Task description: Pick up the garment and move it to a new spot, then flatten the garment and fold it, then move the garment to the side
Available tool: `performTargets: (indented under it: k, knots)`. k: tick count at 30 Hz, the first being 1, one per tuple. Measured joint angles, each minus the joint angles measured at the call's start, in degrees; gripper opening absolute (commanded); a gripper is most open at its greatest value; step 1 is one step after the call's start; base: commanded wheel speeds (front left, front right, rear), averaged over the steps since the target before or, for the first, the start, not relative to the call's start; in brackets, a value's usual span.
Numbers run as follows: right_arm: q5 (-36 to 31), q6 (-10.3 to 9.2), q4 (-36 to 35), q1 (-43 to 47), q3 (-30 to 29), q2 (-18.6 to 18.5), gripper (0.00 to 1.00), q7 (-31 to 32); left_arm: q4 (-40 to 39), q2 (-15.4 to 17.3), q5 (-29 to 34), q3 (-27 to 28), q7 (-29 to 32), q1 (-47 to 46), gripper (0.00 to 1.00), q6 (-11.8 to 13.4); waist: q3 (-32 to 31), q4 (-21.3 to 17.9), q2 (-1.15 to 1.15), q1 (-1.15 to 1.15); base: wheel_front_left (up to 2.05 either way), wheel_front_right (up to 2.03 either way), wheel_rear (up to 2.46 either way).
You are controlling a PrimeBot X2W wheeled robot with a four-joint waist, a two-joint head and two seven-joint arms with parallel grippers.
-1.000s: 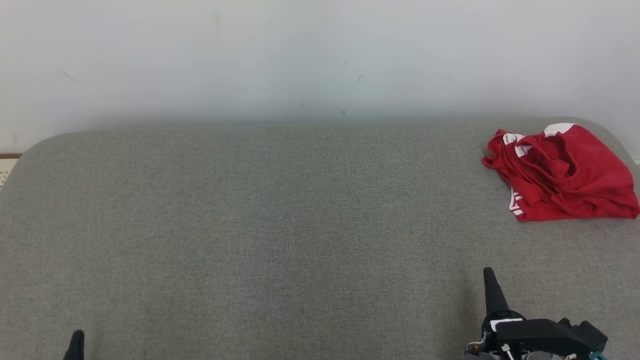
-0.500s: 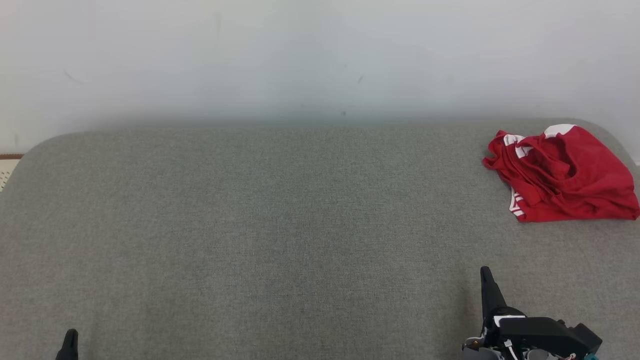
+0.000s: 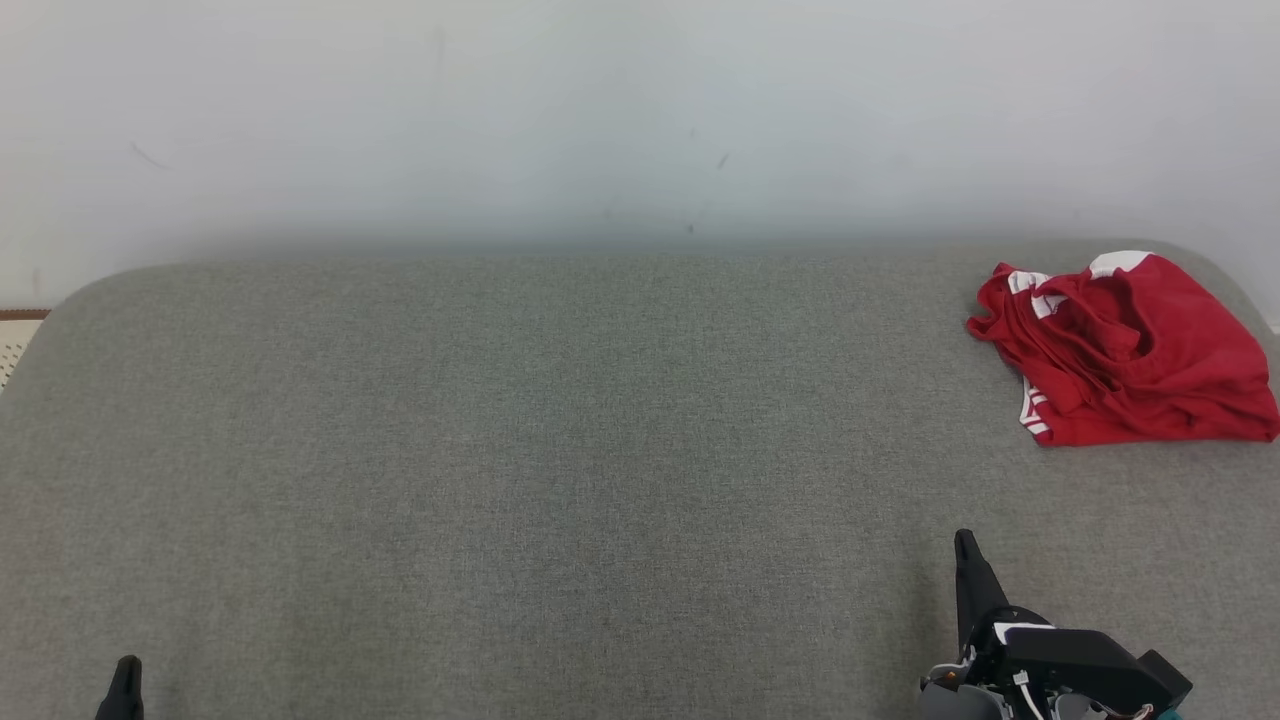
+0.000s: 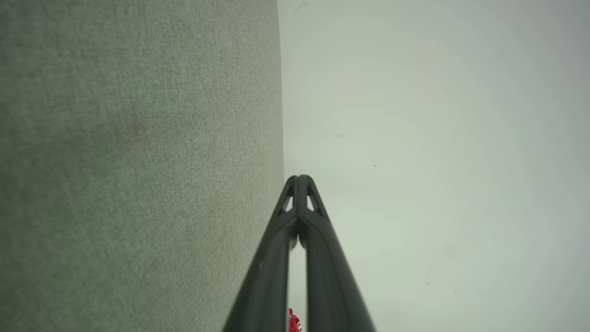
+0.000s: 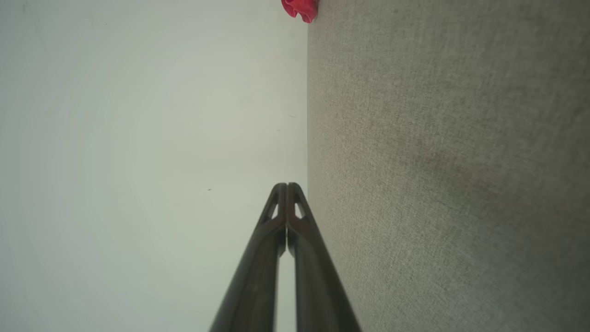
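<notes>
We see the garment, red with white trim, lying in a crumpled heap at the upper right of the head view. It sits on the grey fabric surface close to that surface's rounded far corner, and its right edge reaches the frame's right border. Folds and ridges run across it, white bands show at its top and at its lower left edge, and no part of it is spread flat. Behind the surface a pale wall takes up the upper third of the frame, marked by a few small dark specks. The right gripper rises from the lower right of the head view above its black wrist housing. Its two dark fingers are pressed together into a single point with nothing between them, and it stands well apart from the garment, below it and a little to its left. The left gripper shows as a dark tip at the lower left corner, far from the garment across the bare cloth. In the left wrist view its fingers meet at the tips, closed on nothing, and a sliver of red shows between their bases at the bottom edge. In the right wrist view the fingers likewise touch along their ends, and a small patch of red sits at the top edge where wall and fabric meet.
</notes>
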Motion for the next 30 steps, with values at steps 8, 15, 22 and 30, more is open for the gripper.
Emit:
performTargets:
  k: [8,15,22,30]
  knots:
    - [2.6,0.00,0.2,-0.2,0.2,0.0,0.00,0.3,0.3,0.0,-2.4,0.7,0.9,-0.2,0.00,-0.4,-0.1,0.0,0.00,0.00,0.00,0.00,0.00]
    - [2.6,0.00,0.3,-0.2,0.2,0.0,0.00,0.3,0.3,0.0,-2.4,0.7,0.9,-0.2,0.00,-0.4,-0.1,0.0,0.00,0.00,0.00,0.00,0.00]
    - [2.6,0.00,0.3,-0.2,0.2,0.0,0.00,0.3,0.3,0.0,-2.4,0.7,0.9,-0.2,0.00,-0.4,-0.1,0.0,0.00,0.00,0.00,0.00,0.00]
    - [2.6,0.00,0.3,-0.2,0.2,0.0,0.00,0.3,0.3,0.0,-2.4,0.7,0.9,-0.2,0.00,-0.4,-0.1,0.0,0.00,0.00,0.00,0.00,0.00]
